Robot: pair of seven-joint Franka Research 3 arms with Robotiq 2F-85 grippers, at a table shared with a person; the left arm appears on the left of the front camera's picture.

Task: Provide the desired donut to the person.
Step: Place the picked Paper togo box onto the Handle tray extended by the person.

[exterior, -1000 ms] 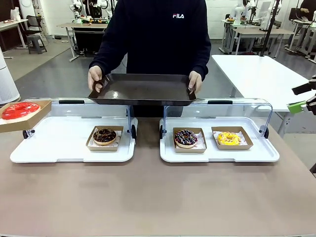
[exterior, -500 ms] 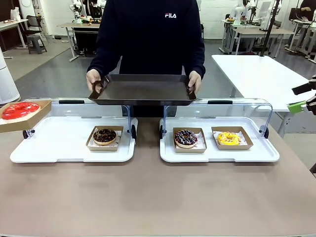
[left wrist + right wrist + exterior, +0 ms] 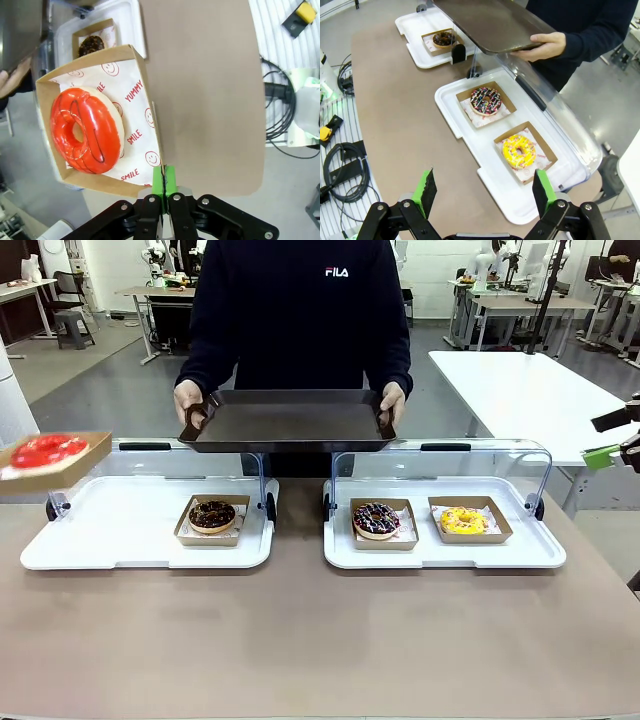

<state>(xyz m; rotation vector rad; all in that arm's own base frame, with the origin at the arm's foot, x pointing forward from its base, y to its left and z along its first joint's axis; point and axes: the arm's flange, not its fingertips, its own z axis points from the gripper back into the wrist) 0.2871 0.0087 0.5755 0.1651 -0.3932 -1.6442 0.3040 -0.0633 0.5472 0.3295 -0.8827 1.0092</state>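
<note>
One red donut (image 3: 100,125) in cardboard box (image 3: 105,183)

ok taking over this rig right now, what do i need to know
Left claw: shut on the rim of the box with the red donut, held in the air at the left edge of the table.
Right claw: open, empty, off to the right.
Person holds out a dark tray at the far side.
Done: box picked up.
Left: set it on the tray, release.
</note>
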